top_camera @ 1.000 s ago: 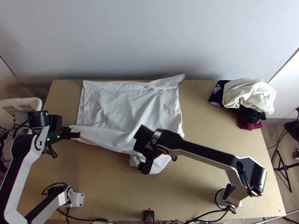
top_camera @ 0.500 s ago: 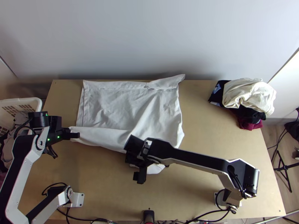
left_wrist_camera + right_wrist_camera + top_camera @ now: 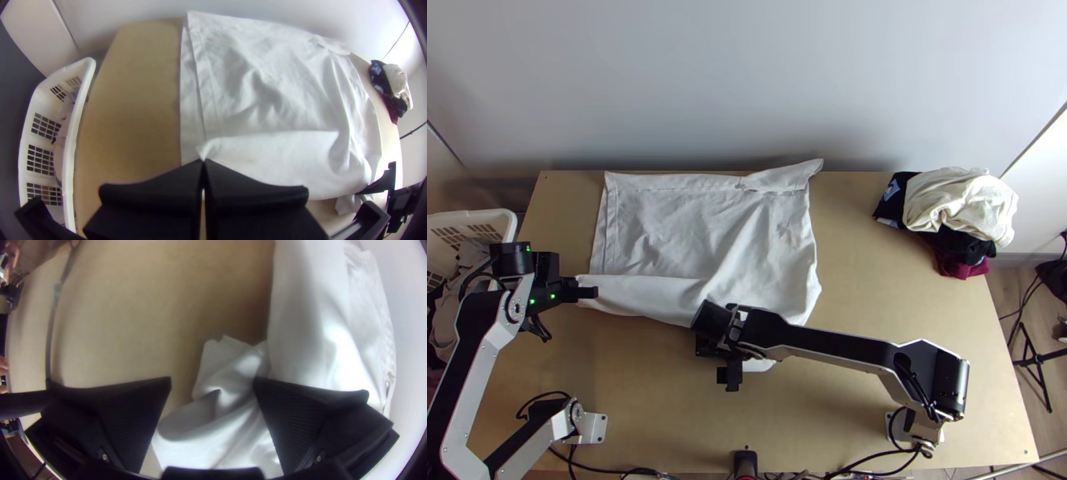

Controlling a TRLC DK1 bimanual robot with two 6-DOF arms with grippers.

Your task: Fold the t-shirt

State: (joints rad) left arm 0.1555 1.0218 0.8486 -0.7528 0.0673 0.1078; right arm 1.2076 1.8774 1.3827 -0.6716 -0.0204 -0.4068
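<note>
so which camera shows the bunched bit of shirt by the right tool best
Right wrist view: the bunched bit lies creased between the open fingers of the right tool. Top view: the right arm mostly covers it. Left wrist view: it looks small.

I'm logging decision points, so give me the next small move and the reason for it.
I would probably close the right gripper on the bunched part of the white t-shirt. That cloth lies between its open fingers, and the left gripper is shut on a corner of the shirt's folded-over strip, so a second hold would likely help fold it evenly.
</note>
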